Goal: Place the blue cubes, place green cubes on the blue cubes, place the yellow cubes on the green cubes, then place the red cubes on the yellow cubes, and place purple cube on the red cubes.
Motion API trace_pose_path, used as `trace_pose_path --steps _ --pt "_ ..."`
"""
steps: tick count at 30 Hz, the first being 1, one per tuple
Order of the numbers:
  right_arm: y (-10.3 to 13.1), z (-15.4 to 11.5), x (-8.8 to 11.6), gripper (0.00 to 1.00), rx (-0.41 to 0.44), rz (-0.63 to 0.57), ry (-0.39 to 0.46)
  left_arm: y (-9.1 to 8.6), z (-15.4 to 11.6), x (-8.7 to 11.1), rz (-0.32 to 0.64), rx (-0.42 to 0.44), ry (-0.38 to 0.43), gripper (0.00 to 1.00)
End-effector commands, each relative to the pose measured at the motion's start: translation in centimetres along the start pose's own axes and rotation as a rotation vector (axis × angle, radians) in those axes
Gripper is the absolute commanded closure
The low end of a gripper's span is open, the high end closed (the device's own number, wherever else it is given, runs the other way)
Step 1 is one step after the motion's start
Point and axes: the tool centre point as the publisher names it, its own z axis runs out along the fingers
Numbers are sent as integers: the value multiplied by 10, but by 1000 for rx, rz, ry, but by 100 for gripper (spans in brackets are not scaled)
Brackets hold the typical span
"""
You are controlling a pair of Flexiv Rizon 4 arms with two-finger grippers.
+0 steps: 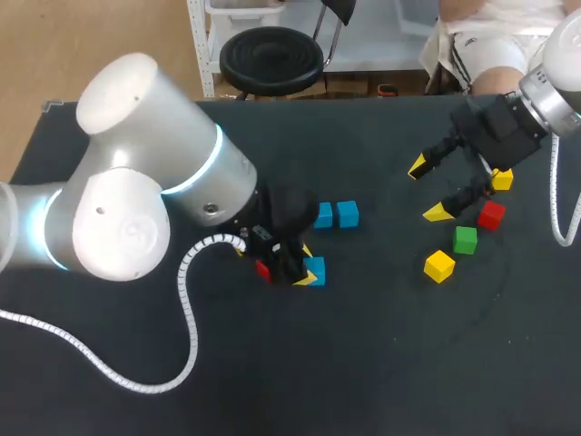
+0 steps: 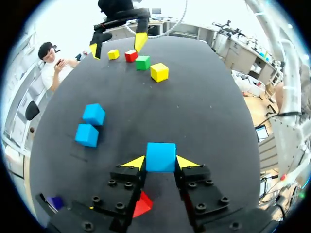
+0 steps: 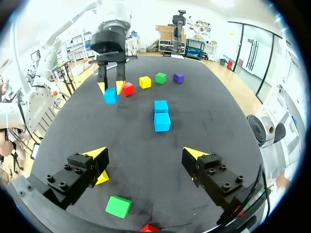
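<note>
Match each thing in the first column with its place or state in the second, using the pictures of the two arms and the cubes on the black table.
Column one:
1. left gripper
2. right gripper
3. pair of blue cubes
4. purple cube

Column two:
A. open and empty
B. at the end of a row of coloured cubes
C. shut on a blue cube
D. side by side, away from both grippers

Pairs: 1-C, 2-A, 3-D, 4-B

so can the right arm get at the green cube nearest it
Probably yes: the right pincer is open and empty beside the green cube, whose top is bare, with nothing between them.
</note>
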Motion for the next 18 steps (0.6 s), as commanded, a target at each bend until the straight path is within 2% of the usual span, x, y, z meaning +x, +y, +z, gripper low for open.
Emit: trace_pose_path --steps 1,12,18 --pt "1 0 0 0 2 -1 -2 0 -11 -10 -1 -12 48 100" --pt "1 0 0 0 2 -1 -2 18 -19 -15 18 25 -21 100" --pt "1 0 0 0 2 -1 -2 20 -25 -19 49 20 5 100"
